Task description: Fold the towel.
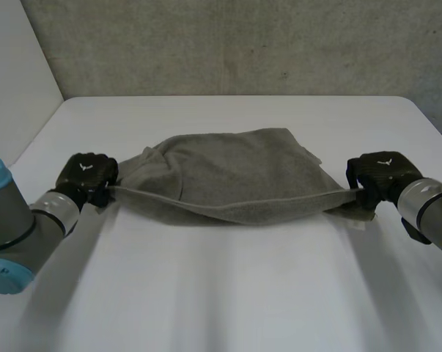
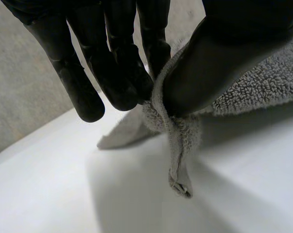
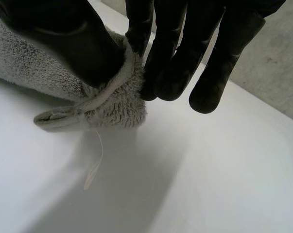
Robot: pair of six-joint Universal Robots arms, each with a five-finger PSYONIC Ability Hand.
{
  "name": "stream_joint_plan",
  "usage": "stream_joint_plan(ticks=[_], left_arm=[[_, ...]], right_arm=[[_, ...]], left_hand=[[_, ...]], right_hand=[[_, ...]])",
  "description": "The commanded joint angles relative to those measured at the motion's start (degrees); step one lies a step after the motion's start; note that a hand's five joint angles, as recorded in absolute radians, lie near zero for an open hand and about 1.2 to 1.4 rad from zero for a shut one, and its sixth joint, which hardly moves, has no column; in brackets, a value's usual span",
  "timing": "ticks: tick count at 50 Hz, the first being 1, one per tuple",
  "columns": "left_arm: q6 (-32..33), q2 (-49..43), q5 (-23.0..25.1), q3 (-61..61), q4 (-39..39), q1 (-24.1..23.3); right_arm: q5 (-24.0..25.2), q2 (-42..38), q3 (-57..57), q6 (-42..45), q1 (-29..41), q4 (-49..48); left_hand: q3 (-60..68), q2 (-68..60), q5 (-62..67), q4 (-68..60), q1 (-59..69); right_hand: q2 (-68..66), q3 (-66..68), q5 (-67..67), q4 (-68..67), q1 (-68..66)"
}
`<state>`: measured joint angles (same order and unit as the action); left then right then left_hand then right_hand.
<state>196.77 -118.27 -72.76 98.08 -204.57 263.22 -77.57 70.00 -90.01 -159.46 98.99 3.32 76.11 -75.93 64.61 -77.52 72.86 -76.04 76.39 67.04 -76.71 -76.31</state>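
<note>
Item: one towel [image 1: 228, 172], grey terry, hemmed edge, mid-counter.

Position: we find it at the middle of the white counter [image 1: 221, 301]. Its near edge is raised and stretched left to right between the two hands. The far part lies on the surface in a rumpled mound, with a bunched ridge toward the left.

Left hand [image 1: 87, 176]: closed on the towel's near left corner. In its wrist view we see the cloth pinched between thumb and fingers, with the corner tip hanging free below the pinch.

Right hand [image 1: 378, 176]: closed on the near right corner, thumb pressing the hem against the fingers. A thin white label trails from that corner toward the counter.

Condition: thick looped pile, soft and limp. The held edge sags a little at its centre, and we see no flat, squared outline.

Risks, as we judge them:
- Both pinches sit close to the corner tips, so a pull that tightens the edge further could draw the hem out of one hand.
- If one hand travels ahead of the other, the edge would land askew and the fold would come out crooked.
- The far part is already creased, and cloth laid over it would likely trap those wrinkles.
- The trailing label could snag on a finger at release.
</note>
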Motion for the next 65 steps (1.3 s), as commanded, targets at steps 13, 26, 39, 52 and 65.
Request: stream_joint_plan(ticks=[13, 26, 39, 52, 65], left_arm=[[-6.49, 40.91, 8.59, -3.75, 8.39, 4.49], [-9.12, 26.38, 8.16, -10.35, 10.77, 5.64], [-5.18, -3.34, -1.49, -38.69, 17.26, -2.53], [-9.74, -4.78, -8.89, -79.97, 21.40, -8.34], [-14.05, -3.28, -8.63, -48.68, 15.43, -7.72]], right_arm=[[11.28, 23.77, 22.83, -0.24, -3.09, 21.98], [11.03, 9.72, 26.20, 11.98, -0.90, 22.34], [-2.24, -9.61, 38.30, 22.18, 7.01, 4.18], [-1.71, -5.49, 52.31, 14.29, 8.95, -12.01], [1.19, -10.57, 31.06, 11.01, 8.85, -12.64]], left_hand=[[3.89, -4.07, 5.39, -2.48, 7.14], [3.89, -4.07, 5.39, -2.48, 7.14], [3.89, -4.07, 5.39, -2.48, 7.14], [3.89, -4.07, 5.39, -2.48, 7.14], [3.89, -4.07, 5.39, -2.48, 7.14]], right_hand=[[-3.96, 3.61, 2.96, -3.29, -3.69], [-3.96, 3.61, 2.96, -3.29, -3.69], [-3.96, 3.61, 2.96, -3.29, -3.69], [-3.96, 3.61, 2.96, -3.29, -3.69], [-3.96, 3.61, 2.96, -3.29, -3.69]])
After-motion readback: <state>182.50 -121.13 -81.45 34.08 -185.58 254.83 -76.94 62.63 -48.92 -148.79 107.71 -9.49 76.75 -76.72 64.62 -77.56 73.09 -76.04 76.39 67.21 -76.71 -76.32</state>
